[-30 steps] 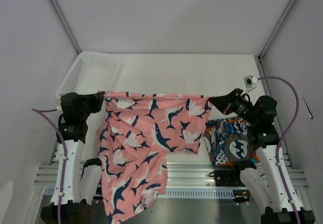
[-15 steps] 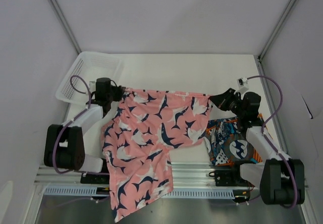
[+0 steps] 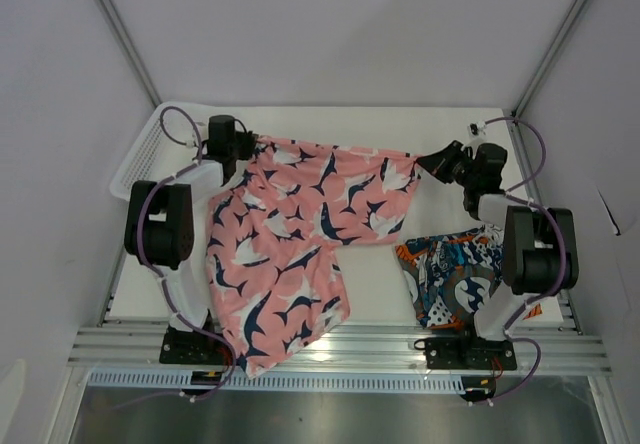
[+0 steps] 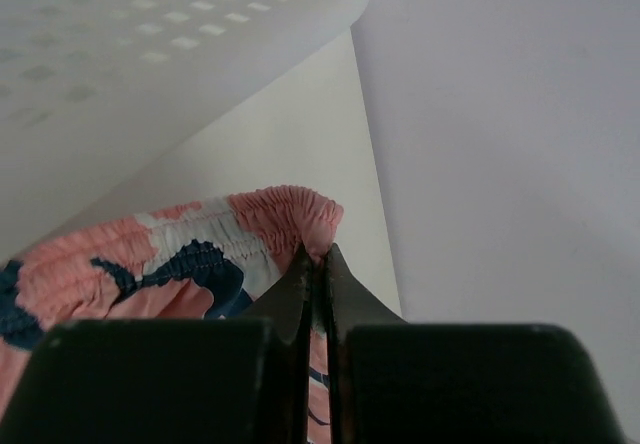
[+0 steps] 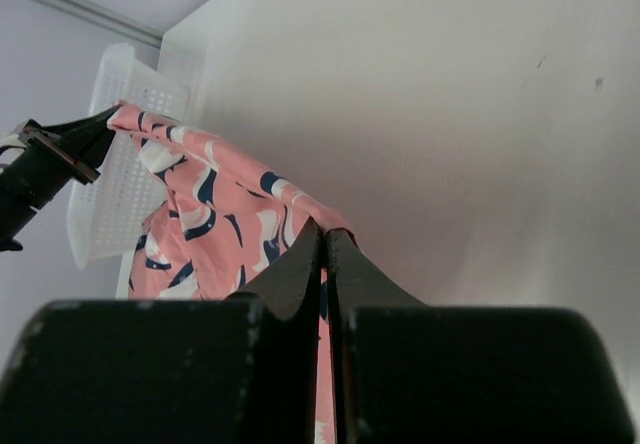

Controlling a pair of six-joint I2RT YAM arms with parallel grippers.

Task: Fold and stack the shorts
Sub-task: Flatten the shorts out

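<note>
Top external view, pink shorts [image 3: 305, 229] stretched along the waistband over the tabletop [image 3: 378, 282], left jaws pinched on one corner beside the white basket [image 3: 150, 152], right jaws pinched on the other, printed shorts [image 3: 455, 279] crumpled at near right.

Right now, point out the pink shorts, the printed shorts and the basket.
pink shorts [image 3: 300, 214]: top external view, middle of the spread fabric.
printed shorts [image 3: 452, 276]: top external view, centre of the crumpled heap.
basket [image 3: 143, 154]: top external view, its left mesh wall.
</note>
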